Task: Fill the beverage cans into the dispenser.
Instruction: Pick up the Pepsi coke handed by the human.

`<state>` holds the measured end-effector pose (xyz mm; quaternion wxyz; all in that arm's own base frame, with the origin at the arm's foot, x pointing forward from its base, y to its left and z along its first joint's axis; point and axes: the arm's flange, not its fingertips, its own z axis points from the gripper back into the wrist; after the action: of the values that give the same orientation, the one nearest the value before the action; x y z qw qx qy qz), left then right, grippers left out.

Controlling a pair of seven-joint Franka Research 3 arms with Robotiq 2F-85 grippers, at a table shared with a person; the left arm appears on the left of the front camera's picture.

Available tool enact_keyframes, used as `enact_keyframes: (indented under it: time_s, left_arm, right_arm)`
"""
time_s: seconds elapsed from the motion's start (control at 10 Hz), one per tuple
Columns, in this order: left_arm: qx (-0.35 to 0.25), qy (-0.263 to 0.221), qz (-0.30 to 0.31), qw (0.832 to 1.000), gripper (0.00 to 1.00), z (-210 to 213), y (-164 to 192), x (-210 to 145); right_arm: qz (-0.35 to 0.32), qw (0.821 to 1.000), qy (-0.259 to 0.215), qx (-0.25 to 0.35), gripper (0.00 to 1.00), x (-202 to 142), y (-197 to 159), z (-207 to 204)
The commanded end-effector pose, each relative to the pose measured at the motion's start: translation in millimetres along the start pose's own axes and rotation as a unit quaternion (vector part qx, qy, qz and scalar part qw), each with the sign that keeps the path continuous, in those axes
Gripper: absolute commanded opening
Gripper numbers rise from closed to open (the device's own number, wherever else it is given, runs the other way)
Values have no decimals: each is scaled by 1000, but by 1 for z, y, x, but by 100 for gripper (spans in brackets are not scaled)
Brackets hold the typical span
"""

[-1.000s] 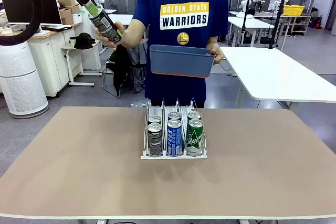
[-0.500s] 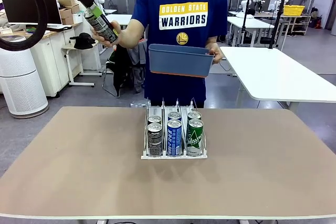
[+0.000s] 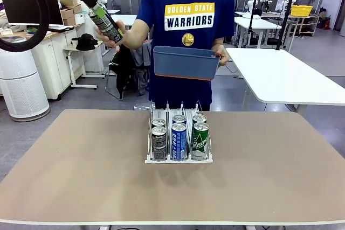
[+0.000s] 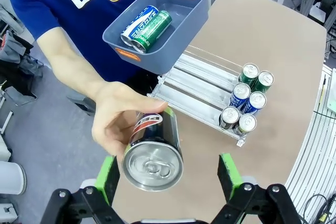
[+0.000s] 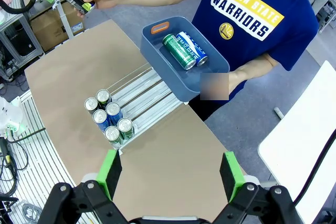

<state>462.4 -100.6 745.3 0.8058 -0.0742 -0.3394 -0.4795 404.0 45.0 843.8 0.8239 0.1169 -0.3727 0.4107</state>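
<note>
Jaws of the left end effector (image 4: pixel 168 162) stand wide apart, raised high above the surface (image 3: pixel 81 179). Between its green pads we see a dark can (image 4: pixel 153 153), its long axis along the fingers and its silver top toward the wrist, held by the person's hand (image 4: pixel 116 119). We cannot tell whether a pad touches it. The right end effector (image 5: pixel 170 174) is likewise spread, with nothing between. Six slim aluminium cans (image 3: pixel 179 139) stand upright at the front of the clear-plastic dispenser (image 5: pixel 143 95). Two more cans (image 4: pixel 145 26), blue and green, lie sideways in the blue-grey tub (image 3: pixel 186 64), whose wall hides them from the front.
</note>
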Motion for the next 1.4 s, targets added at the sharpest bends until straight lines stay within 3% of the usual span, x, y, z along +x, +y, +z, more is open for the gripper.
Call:
enact_keyframes:
  time_s: [0.0, 0.4, 1.2, 1.3]
  left_arm:
    - [5, 4, -19, 1000, 100, -5, 8, 0]
    - [8, 19, -19, 1000, 100, -16, 15, -7]
    - [11, -5, -6, 1000, 100, -35, 27, -13]
    - [2, 18, -3, 1000, 100, -33, 20, -7]
  right_arm:
    - [0, 1000, 0, 4, 100, 1, 1, 0]
    - [0, 1000, 0, 4, 100, 1, 1, 0]
    - [0, 1000, 0, 4, 100, 1, 1, 0]
    - [0, 1000, 0, 4, 100, 1, 1, 0]
